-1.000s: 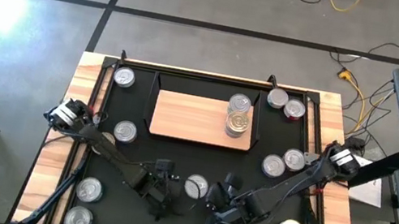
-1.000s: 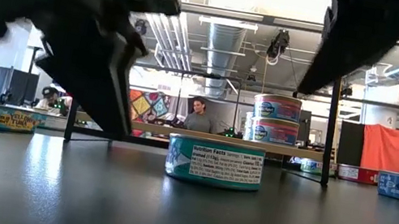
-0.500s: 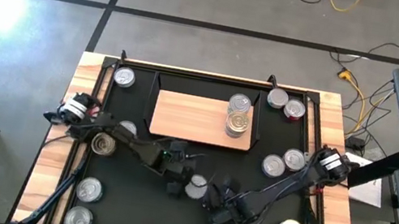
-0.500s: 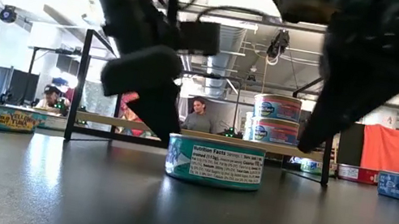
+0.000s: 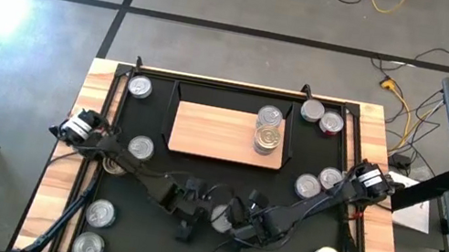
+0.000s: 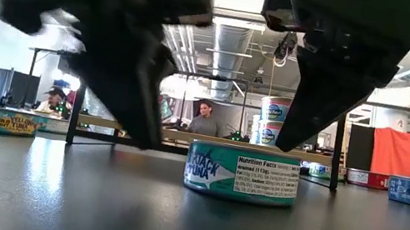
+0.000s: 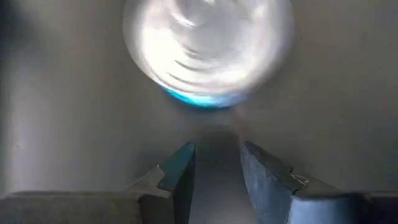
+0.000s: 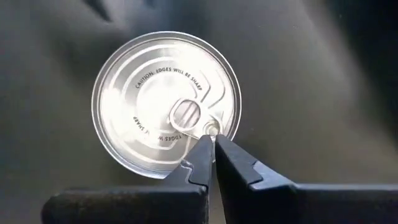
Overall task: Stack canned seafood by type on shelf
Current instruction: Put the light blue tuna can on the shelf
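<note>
Sitting on the black mat (image 5: pixel 226 168), in front of the wooden shelf (image 5: pixel 214 132), a teal tuna can (image 6: pixel 240 184) with a silver pull-tab lid lies between the two grippers. The right gripper (image 8: pixel 211 163) hovers over its rim with fingers pressed together, holding nothing. The left gripper (image 7: pixel 214 165) faces the can from the other side, jaws slightly spread and empty. Cans stand stacked on the shelf; others lie scattered around the mat.
</note>
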Action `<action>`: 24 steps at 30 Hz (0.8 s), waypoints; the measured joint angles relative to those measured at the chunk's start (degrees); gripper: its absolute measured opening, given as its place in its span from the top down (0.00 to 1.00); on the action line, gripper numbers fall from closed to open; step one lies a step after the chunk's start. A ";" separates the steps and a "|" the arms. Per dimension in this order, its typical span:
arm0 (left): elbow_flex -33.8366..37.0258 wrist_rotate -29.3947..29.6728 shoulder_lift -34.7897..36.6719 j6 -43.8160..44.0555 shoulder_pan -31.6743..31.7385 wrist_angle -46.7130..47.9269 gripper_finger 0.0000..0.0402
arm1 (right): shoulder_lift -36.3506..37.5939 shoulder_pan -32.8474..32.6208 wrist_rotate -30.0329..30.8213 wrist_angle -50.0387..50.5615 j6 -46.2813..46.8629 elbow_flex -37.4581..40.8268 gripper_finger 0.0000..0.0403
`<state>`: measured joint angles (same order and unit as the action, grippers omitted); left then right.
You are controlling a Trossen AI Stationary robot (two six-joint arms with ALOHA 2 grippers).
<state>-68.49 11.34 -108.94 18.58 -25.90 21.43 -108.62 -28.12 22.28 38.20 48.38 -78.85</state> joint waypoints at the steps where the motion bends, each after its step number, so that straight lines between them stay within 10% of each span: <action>1: 0.00 0.04 0.13 0.31 -1.14 0.10 0.71 | 0.00 0.10 0.00 -0.04 -0.30 0.00 0.97; 13: 1.93 9.58 0.74 5.82 -6.10 0.64 0.71 | 0.07 -3.02 -10.69 -0.41 -1.02 -0.66 0.97; 24: 0.69 11.51 -5.16 -8.84 0.84 -12.33 0.71 | -0.55 -3.13 -10.13 -1.54 1.99 -0.62 0.97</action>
<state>-67.80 22.84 -114.09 9.74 -25.07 9.09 -109.17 -31.24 12.16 36.66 50.37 -79.47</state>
